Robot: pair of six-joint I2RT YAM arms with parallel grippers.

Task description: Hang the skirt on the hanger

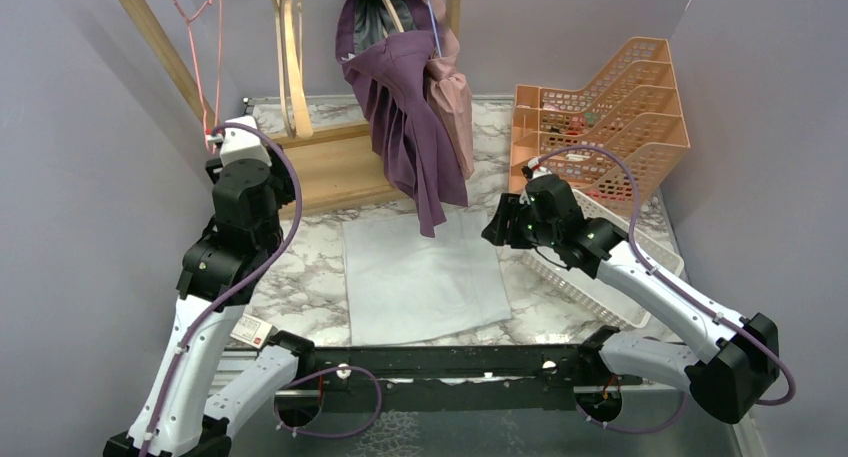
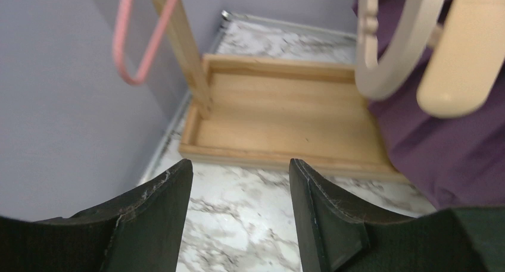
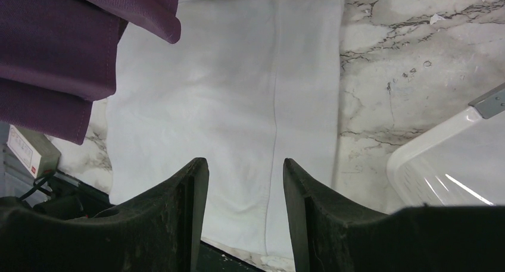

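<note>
**Finding.** The purple skirt (image 1: pixel 405 117) is found hanging from a hanger (image 1: pixel 390 12) on the wooden rack (image 1: pixel 335 162) at the back of the tabletop (image 1: pixel 300 267). Its hem reaches down over the far edge of a white cloth (image 1: pixel 420 277); contact with the cloth cannot be confirmed.

**Left pincer** (image 2: pixel 239 168): released and empty, aimed at the rack base beside the skirt.

**Right pincer** (image 3: pixel 245 165): likewise released and empty, held above the cloth, just beside the hem.

**Assessment.** As the garment's weight is borne by the rack alone, the placement is judged complete or nearly so.
</note>
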